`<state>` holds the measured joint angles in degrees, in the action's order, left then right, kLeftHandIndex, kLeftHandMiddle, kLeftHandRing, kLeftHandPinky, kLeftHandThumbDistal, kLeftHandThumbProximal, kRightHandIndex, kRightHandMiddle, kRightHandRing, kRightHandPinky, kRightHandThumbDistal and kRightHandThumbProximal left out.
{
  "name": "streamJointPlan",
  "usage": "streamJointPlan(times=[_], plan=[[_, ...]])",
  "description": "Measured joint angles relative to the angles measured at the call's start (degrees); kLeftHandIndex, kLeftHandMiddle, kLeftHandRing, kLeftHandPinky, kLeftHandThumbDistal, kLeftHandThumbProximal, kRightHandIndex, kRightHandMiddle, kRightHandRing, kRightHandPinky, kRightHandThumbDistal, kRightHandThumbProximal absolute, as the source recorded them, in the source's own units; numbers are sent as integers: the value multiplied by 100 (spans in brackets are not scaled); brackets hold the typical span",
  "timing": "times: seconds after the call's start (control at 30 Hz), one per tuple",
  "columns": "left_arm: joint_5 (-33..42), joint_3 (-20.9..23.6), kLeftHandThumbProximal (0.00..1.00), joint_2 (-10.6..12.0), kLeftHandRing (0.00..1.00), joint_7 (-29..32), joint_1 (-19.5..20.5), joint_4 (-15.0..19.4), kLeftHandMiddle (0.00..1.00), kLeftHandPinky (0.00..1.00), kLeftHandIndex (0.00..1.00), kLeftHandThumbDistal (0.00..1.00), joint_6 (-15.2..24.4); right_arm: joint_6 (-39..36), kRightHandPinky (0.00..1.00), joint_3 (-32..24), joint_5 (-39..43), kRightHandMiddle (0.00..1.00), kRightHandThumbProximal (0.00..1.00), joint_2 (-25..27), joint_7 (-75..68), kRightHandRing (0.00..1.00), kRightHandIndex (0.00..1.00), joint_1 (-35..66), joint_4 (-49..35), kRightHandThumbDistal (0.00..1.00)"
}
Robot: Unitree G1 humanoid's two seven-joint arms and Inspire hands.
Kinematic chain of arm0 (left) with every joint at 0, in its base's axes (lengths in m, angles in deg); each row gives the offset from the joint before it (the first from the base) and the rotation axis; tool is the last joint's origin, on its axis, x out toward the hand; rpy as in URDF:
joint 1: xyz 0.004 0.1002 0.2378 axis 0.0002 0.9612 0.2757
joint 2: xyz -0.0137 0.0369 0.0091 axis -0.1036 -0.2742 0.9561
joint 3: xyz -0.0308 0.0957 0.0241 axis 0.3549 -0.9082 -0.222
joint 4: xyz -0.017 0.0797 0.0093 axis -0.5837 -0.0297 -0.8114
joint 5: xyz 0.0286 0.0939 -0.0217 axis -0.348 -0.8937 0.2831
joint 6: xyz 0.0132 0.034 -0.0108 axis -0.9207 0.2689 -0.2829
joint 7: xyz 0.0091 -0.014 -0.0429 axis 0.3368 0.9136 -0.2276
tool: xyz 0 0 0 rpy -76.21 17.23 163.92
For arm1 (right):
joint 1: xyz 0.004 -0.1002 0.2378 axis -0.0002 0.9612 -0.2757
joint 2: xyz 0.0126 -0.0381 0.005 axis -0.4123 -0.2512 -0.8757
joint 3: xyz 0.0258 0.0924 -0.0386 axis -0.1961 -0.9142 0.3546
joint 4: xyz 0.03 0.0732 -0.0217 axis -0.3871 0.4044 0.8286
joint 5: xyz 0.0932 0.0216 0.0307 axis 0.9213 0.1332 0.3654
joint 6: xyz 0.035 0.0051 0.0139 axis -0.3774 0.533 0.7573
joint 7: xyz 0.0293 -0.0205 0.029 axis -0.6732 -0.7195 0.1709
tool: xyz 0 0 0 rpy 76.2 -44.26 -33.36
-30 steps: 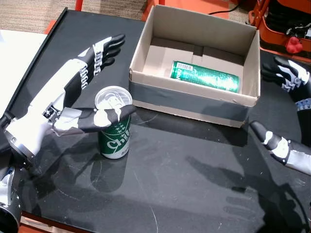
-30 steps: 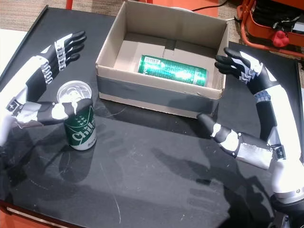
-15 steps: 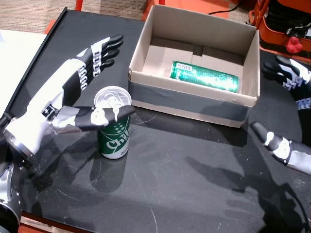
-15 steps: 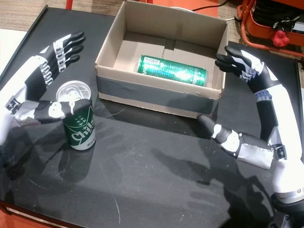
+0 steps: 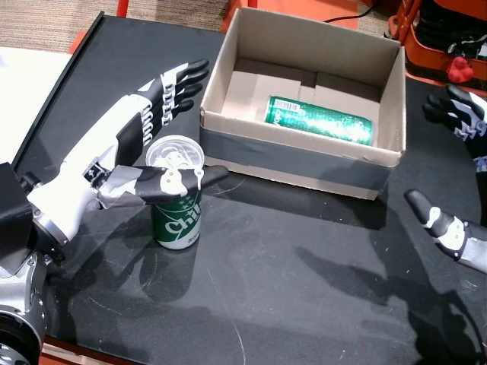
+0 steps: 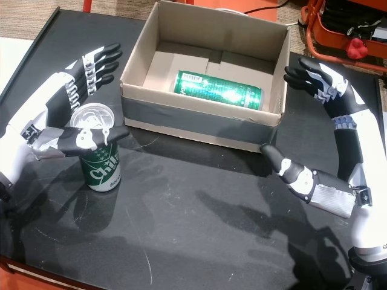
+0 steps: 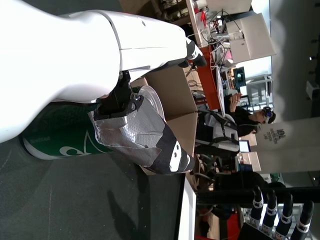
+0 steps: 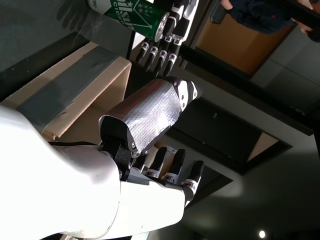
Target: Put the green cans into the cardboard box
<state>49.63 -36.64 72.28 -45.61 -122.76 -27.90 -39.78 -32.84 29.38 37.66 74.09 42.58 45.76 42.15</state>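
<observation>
White script on the upright green can (image 5: 176, 222) reads "Chil", its remaining letters curving out of sight; both head views show it (image 6: 104, 172). The can lying in the cardboard box (image 5: 320, 120) carries a barcode patch, its digits too small to read.

Right hand (image 5: 456, 182) cut by frame edge; upright can (image 5: 176, 217) partly behind left thumb.

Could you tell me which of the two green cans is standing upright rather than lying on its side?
The upright green can stands on the black table by the left hand; the other can lies sideways inside the cardboard box.
</observation>
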Motion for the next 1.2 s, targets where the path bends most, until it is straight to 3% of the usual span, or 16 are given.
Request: streamJointPlan(times=[0.53,1.2], plan=[[-45,-44,0,76,99,-191,91,1,96,96,91,74,85,-41,83,-161,-12,73,39,0,13,77,74,0,58,92],[18,123,0,355,99,-93,378,4,96,95,90,64,160,60,83,-211,-4,73,38,0,84,77,72,-3,84,93]])
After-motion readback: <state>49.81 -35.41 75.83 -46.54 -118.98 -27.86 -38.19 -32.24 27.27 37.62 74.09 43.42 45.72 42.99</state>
